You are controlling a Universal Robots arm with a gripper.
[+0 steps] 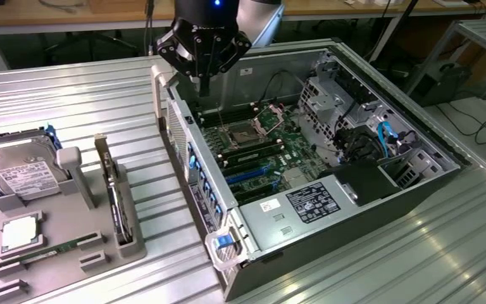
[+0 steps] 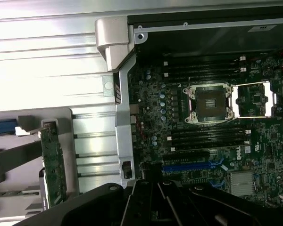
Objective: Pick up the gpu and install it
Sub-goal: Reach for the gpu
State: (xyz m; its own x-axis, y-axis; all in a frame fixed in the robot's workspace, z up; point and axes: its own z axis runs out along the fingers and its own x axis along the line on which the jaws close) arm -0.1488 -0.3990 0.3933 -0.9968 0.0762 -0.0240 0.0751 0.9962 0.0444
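Black gripper (image 1: pixel 204 85) with fingers pressed together on nothing, poised over the left side of the open computer case (image 1: pixel 399 111), green gpu (image 1: pixel 114 190) standing edge-on in a grey holder tray (image 1: pixel 66 250) at the exterior view's left, well apart from the gripper, ribbed metal table (image 1: pixel 74 95) beneath.

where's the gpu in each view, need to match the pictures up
Exterior view: the gpu stands edge-on in the gray holder, on the exterior view's left of the computer case.
Wrist view: the gpu stands in that holder, outside the case wall.
Shared landmark: the CPU socket.
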